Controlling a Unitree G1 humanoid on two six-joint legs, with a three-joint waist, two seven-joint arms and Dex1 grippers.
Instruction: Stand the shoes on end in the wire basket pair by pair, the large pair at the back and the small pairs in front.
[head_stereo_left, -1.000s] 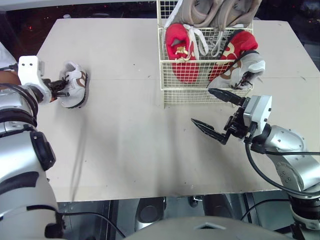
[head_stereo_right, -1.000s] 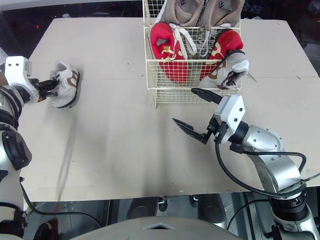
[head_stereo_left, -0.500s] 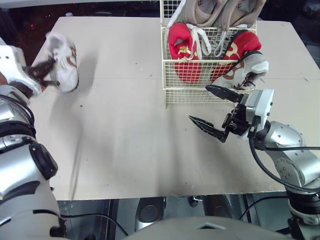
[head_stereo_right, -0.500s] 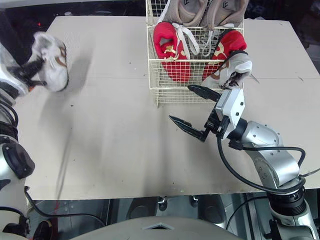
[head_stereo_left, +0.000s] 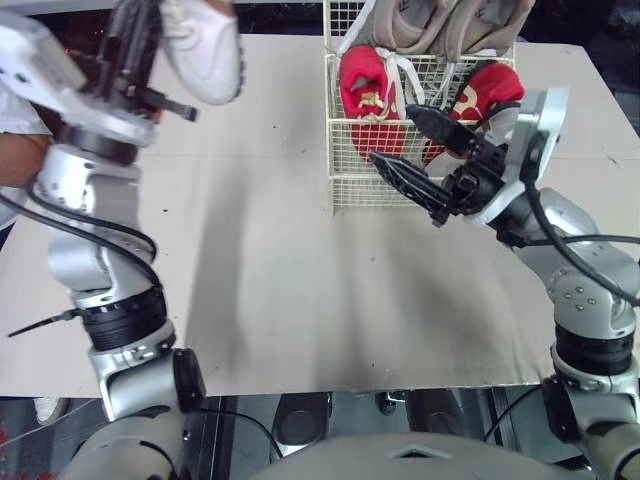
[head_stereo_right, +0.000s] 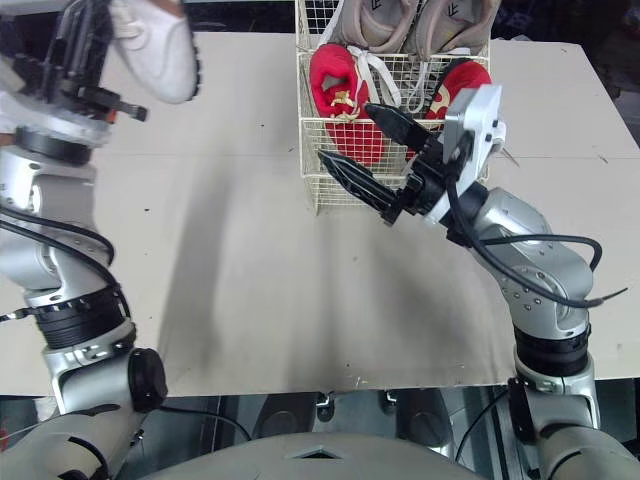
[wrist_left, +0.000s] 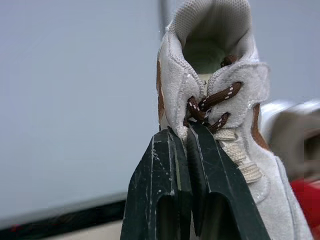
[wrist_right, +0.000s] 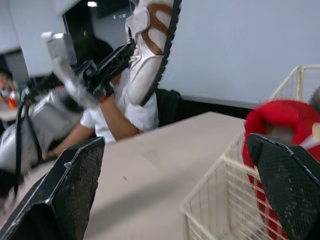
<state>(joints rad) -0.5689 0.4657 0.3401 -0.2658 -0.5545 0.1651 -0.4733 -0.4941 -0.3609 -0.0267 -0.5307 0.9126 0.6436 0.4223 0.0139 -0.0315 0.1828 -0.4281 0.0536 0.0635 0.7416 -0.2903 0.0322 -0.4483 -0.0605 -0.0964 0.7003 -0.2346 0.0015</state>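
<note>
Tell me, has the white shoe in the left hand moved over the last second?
Yes. The white shoe, gripped by the left hand, has risen off the table's left side and swung toward the wire basket.

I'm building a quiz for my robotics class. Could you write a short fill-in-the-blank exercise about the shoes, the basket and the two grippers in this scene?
1. The left gripper is shut on a white shoe with ____ laces.
2. The right gripper, close to the wire basket, has its jaws ____.
3. In the basket, the pair standing in front of the beige shoes is coloured ____.

Missing words: brown; open; red.
</note>
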